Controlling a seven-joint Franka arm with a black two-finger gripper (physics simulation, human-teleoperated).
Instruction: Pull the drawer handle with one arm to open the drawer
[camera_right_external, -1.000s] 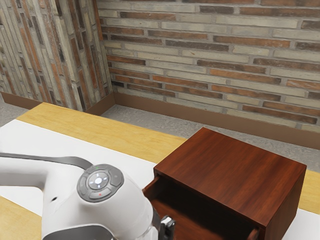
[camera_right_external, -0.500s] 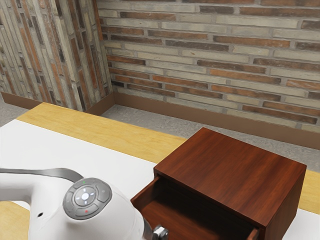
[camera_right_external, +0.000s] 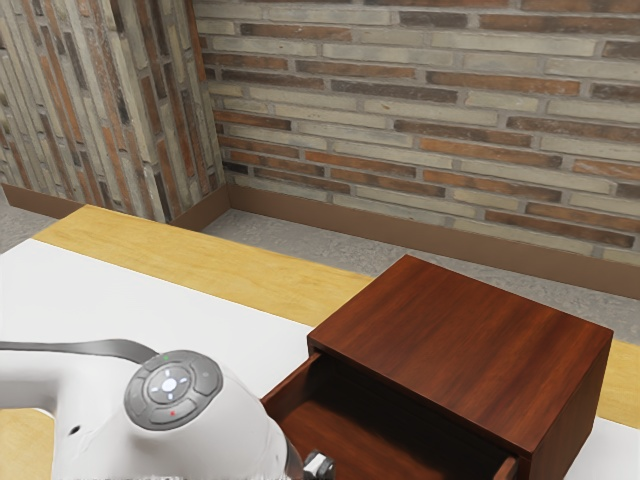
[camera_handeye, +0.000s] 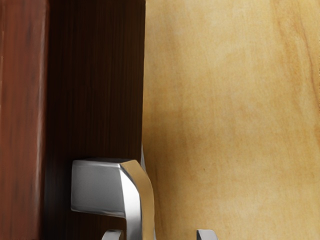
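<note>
Brick walls (camera_right_external: 420, 120) are enclosing the scene behind a light wooden table (camera_right_external: 200, 260), which is carrying a white mat (camera_right_external: 150, 300). A dark red wooden cabinet (camera_right_external: 460, 340) is sitting on the table toward the exterior view's right. The white arm (camera_right_external: 170, 420) is reaching in from the exterior view's lower left and is covering part of the drawer's front. The drawer (camera_right_external: 370, 430) is standing partly open, its front drawn clear of the cabinet body and its dark interior showing. In the wrist view the silver handle (camera_handeye: 125, 190) is projecting from the drawer front just under the hand, over bare table wood. A small silver piece at the arm's edge in the exterior view is probably the same handle. Whether the gripper is gripping the handle cannot be determined.
</note>
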